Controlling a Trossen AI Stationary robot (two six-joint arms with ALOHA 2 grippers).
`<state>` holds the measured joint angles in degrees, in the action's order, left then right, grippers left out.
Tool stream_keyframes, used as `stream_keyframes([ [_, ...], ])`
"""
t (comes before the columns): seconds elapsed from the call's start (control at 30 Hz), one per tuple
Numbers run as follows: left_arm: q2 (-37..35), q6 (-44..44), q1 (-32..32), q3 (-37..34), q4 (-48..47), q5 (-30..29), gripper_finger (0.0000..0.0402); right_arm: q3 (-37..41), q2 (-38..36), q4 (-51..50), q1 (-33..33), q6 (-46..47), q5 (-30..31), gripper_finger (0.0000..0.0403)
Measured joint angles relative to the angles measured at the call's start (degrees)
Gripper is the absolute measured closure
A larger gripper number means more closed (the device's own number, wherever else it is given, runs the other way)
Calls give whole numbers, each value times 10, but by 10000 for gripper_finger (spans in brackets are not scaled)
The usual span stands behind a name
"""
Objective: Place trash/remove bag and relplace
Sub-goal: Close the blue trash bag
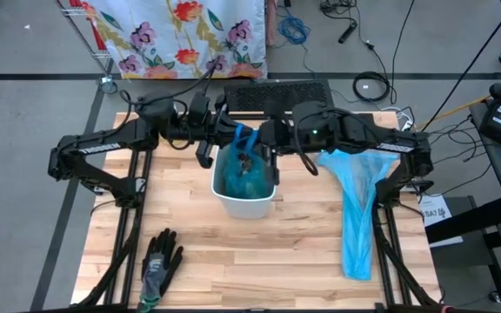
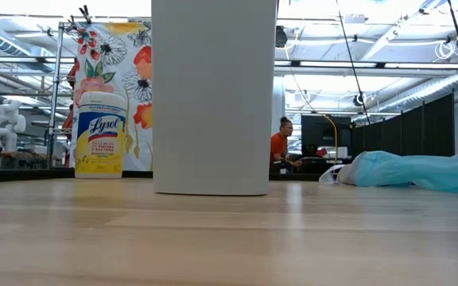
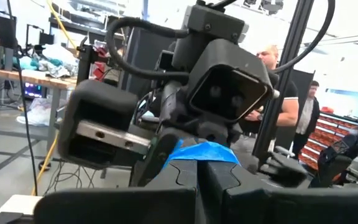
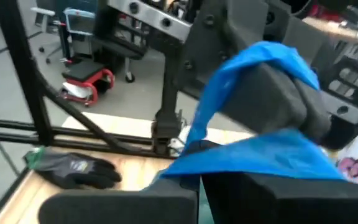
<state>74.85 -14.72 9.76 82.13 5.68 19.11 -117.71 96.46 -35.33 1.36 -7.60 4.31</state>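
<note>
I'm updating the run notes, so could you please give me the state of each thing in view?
white bin: upright, blue liner inside.
blue liner: top pinched above the bin by both grippers.
left gripper: shut on the liner.
right gripper: shut on the liner.
spare blue bag: flat on table.
glove: lying flat.
Lysol canister: upright.

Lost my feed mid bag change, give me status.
Both grippers, left and right, shut on blue plastic bag's top above white bin. Spare blue bag flat at right. Black-grey glove lying clear.

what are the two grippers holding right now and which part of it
Both the left gripper and right gripper are shut on the blue bag, pinching its top ends above the white bin.
</note>
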Motion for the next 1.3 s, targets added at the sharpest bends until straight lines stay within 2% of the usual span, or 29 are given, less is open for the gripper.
stream_keyframes([
  [0.4,-14,1,8,16,6,-15,398,-1,42,35,-14,-27,-2,403],
  [0.5,-19,4,12,29,13,-15,398,-1,50,25,-15,-17,-24,403],
  [0.83,-26,20,23,97,-79,-8,398,-2,92,-22,-18,43,-102,403],
  [0.93,-25,21,22,116,-124,-7,398,-2,99,-19,-18,47,-102,403],
  [1.1,-27,20,22,122,-177,-8,398,1,85,-6,-16,41,-73,403],
  [1.3,-27,43,16,122,-223,-16,398,0,26,-19,-16,66,-56,403],
])
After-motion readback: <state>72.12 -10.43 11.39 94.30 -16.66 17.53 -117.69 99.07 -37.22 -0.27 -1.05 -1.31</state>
